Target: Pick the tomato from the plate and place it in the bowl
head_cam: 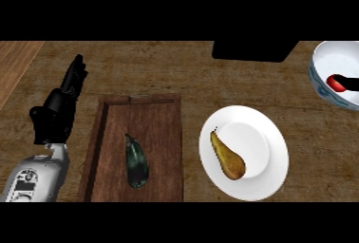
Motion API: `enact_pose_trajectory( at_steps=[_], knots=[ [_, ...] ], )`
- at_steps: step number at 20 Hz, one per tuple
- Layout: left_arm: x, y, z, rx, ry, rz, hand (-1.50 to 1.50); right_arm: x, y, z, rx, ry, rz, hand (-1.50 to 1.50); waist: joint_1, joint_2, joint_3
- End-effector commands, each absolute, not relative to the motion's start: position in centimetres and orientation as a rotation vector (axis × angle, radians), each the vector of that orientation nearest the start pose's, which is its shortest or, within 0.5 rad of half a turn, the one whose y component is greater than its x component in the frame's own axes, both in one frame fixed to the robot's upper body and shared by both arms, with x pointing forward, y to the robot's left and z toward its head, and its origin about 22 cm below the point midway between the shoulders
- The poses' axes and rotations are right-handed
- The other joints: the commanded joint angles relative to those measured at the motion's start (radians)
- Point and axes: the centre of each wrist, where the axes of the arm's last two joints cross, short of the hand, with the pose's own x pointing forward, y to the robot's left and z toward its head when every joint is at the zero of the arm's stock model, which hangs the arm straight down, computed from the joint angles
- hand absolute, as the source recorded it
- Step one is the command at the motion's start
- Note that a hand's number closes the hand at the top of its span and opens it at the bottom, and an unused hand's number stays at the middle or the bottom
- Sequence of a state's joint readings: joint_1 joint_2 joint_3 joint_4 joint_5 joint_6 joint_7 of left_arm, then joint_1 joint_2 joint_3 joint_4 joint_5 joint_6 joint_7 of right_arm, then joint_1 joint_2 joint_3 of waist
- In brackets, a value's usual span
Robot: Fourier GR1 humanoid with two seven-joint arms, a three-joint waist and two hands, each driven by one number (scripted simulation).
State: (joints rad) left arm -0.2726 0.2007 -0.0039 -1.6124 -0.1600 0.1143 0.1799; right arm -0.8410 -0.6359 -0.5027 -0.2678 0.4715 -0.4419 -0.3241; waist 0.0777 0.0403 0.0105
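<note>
Rough, mottled brown wooden tabletop, dark reddish wooden tray with visible grain, smooth glossy white plate, glossy white bowl, shiny dark eggplant, matt black hand

Tray: wooden, laid on the tabletop, left of centre.
Aubergine: dark, laid lengthwise inside the tray.
Pear: brownish yellow, stem end pointed away.
Black block: seen at the far edge.

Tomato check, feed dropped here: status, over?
Left hand open, resting at left. Right hand partly in view, over the bowl. Tomato in bowl. Plate holds pear.
</note>
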Motion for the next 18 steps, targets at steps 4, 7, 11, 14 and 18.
enact_pose_trajectory(
  at_steps=[4,7,11,14,18],
  knots=[
    [29.3,24.2,8.7,0.335,-1.7,-0.204,0.0,36.1,-47.6,8.8,-1.102,-1.544,-0.146,-1.5,-0.004,-0.005,-0.001],
    [29.5,24.3,8.2,0.331,-1.698,-0.197,0.0,35.1,-48.6,8.1,-1.041,-1.563,-0.169,-1.5,-0.026,-0.013,-0.004],
    [29.2,24.5,8.2,0.333,-1.682,-0.185,0.0,32.7,-51.5,8.5,-0.958,-1.567,-0.225,-1.5,-0.026,-0.015,-0.003],
    [29.7,25.5,7.9,0.371,-1.664,-0.187,0.0,31.7,-52.3,8.2,-0.882,-1.636,-0.235,-1.5,-0.049,-0.024,-0.006],
    [29.3,25.9,8.0,0.393,-1.661,-0.185,0.0,29.3,-53.6,6.5,-0.769,-1.661,-0.229,-1.5,-0.056,-0.03,-0.007]
  ],
)
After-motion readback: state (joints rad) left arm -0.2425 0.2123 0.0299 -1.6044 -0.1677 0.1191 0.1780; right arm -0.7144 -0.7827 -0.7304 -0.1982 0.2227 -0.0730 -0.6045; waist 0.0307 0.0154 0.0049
